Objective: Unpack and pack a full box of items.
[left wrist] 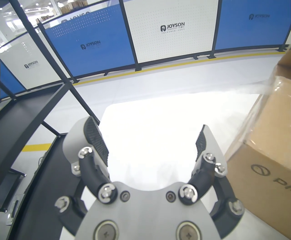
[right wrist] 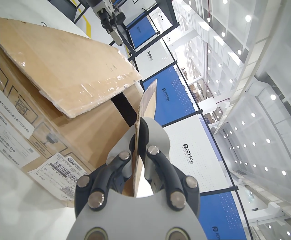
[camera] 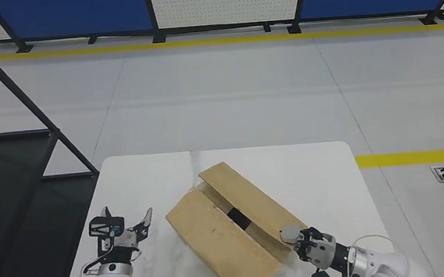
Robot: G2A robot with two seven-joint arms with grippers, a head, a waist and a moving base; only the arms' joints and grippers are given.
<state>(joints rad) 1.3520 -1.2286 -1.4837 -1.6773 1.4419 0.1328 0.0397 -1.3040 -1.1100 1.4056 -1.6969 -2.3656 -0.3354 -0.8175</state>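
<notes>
**Right gripper [right wrist: 139, 130] clamped on a cardboard flap [right wrist: 149, 97]**

Closest to me, near the table's front edge, its fingers pinch the corner of that flap and hold it lifted off the box [camera: 218, 237]. The box sits slantwise in the middle of the white table [camera: 311, 171]. Its other flap [right wrist: 68, 68] lies nearly flat, and a dark gap shows between the two. On the box's far side from it, the left gripper [left wrist: 147, 129] hangs just beside the cardboard, fingers spread wide, holding nothing.
</notes>
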